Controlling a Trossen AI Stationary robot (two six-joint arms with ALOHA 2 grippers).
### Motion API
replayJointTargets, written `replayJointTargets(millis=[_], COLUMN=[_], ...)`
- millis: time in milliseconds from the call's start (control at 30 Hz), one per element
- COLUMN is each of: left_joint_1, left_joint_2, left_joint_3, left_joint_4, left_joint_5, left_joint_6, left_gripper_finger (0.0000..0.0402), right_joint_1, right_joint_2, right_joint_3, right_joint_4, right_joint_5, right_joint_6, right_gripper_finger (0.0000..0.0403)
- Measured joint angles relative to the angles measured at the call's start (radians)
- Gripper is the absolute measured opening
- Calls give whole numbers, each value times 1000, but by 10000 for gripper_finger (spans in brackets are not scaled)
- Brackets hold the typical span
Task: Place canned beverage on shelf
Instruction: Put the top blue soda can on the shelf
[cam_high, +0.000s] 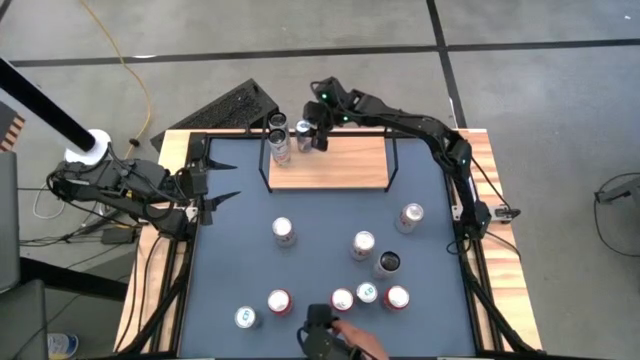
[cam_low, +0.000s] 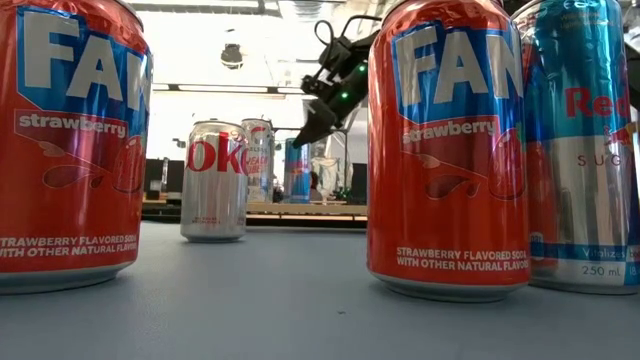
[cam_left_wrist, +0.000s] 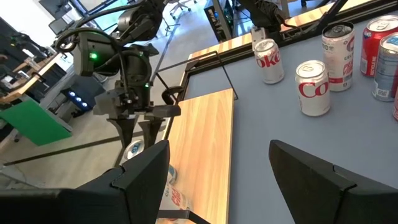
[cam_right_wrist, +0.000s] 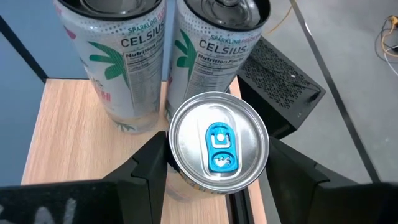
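While my right claw (cam_right_wrist: 214, 180) grips the blue-tabbed can (cam_right_wrist: 219, 147) from both sides, it hangs over the far left end of the shelf (cam_high: 340, 165), just beside two tall Celsius cans (cam_right_wrist: 155, 56) already standing there. To do this well, I judge: lower straight, keep the can upright, leave a sliver of room from its neighbours, feel the base settle on the wood before letting go. My left claw (cam_left_wrist: 217, 180) waits, fingers parted and empty, at the table's left edge. More cans (cam_high: 362, 244) remain on the table.

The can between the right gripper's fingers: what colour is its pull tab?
Blue, on a plain silver lid. The right wrist view shows the can best.
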Motion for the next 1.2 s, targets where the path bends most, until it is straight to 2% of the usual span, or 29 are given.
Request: replayJointTargets(millis=[133, 800, 1200], left_joint_1=[0, 0, 0], left_joint_2=[0, 0, 0], left_joint_3=[0, 0, 0], left_joint_4=[0, 0, 0], left_joint_5=[0, 0, 0], left_joint_6=[0, 0, 5], left_gripper_finger=[266, 266, 266], right_joint_1=[-2, -4, -5], right_joint_2=[0, 3, 4], right_joint_3=[0, 0, 2], right_joint_4=[2, 75, 37], right_joint_5=[-49, -57, -60], right_joint_6=[6, 13, 23], right_gripper_finger=[213, 213, 213])
